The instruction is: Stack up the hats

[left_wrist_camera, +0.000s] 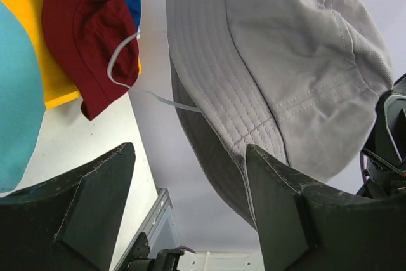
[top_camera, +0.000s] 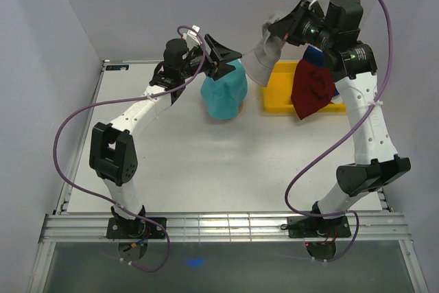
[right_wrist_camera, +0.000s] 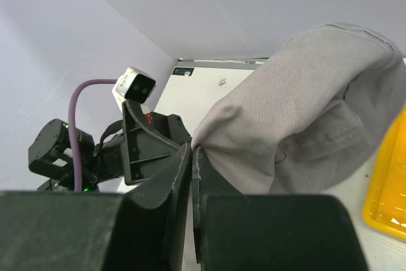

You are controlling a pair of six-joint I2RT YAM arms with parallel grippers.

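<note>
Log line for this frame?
right gripper: shut on grey hat, lifted | left gripper: open, near teal hat | dark red hat: over yellow tray edge

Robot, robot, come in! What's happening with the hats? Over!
Right pincer shut on grey hat, held high. Left pincer open, empty, above teal hat; might block the drop.

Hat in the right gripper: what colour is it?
Light grey hat; clearest in the left wrist view.

The grey cloth bucket hat [left_wrist_camera: 285,80] looks matt, with a fine twill weave and stitched rows on its brim; the yellow plastic tray [top_camera: 280,94] is smooth
</note>
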